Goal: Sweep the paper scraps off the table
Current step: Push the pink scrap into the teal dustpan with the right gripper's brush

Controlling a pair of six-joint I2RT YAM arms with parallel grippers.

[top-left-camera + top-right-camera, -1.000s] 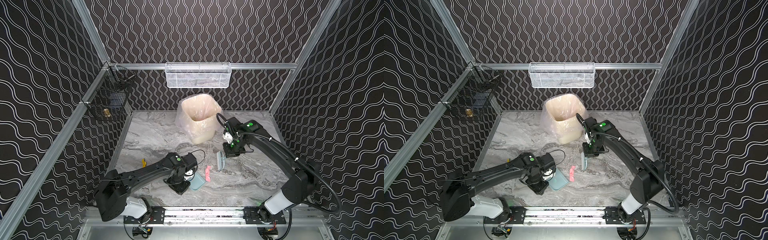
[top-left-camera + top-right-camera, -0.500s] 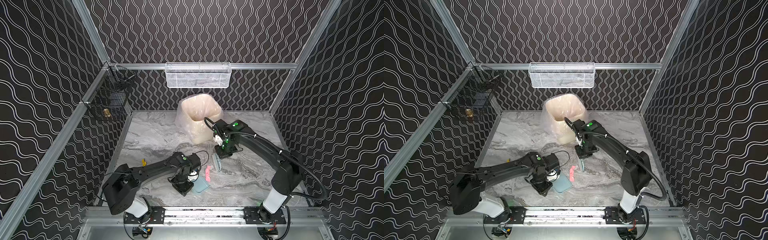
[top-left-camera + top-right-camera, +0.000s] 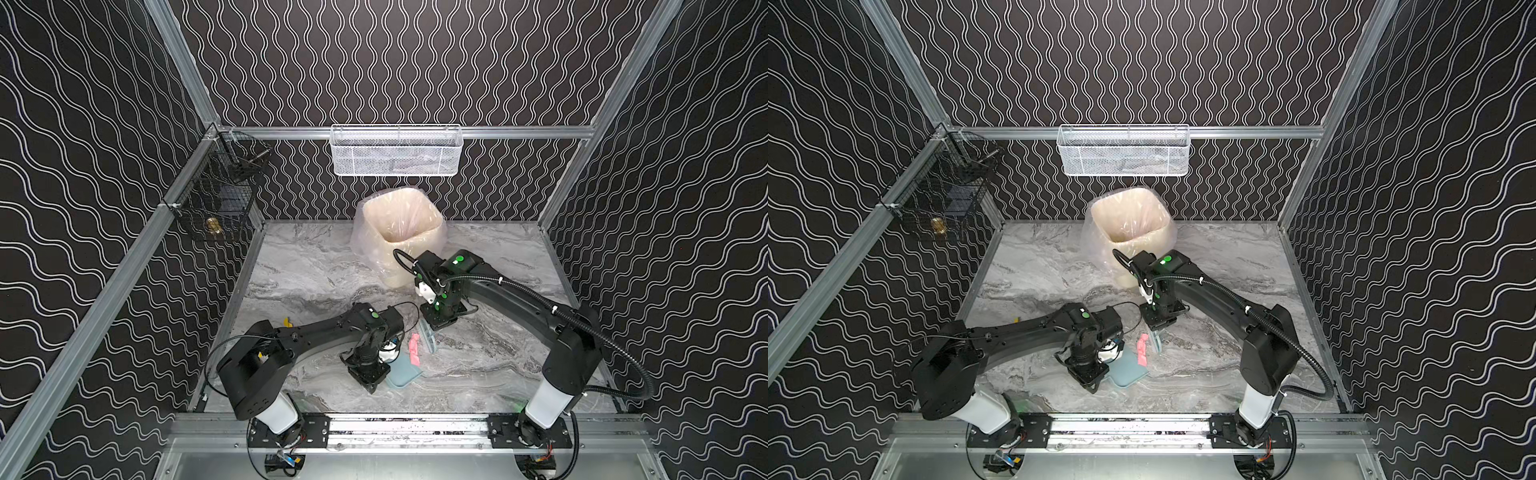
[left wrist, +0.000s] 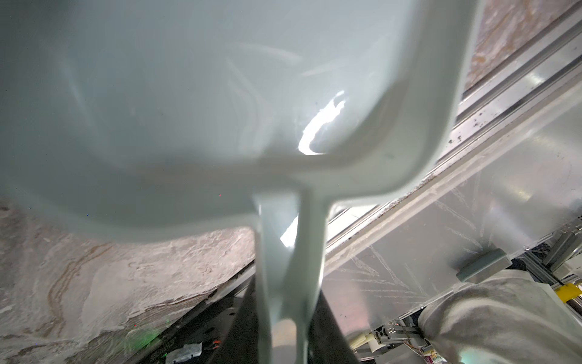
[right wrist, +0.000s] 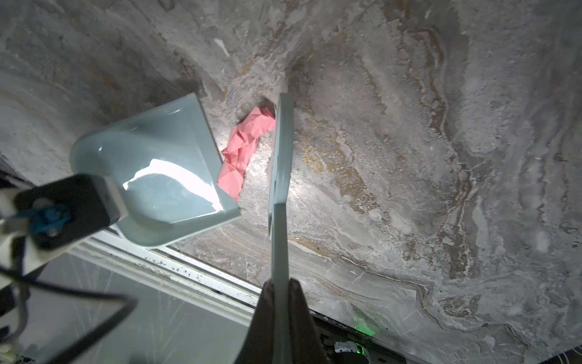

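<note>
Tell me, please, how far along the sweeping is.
Done: nothing visible; the dustpan looks empty. In hand: left jaws hold the dustpan, right jaws the brush, with the pink scrap lying between them at the pan's lip. Left: that scrap, and a yellow scrap beside the left arm on the table.

Pink scrap [image 5: 244, 151]: crumpled, elongated strip lying flat on the table [image 5: 425, 132], front-centre in both top views. It sits in the gap between the dustpan [image 5: 151, 141] lip and the brush [image 5: 283, 148] head; near end touches the lip, far end looks to touch the brush. Yellow scrap [image 3: 286, 322]: small, on the table's left side, only partly visible. Table: flat, grey-white marble pattern with darker veins.
</note>
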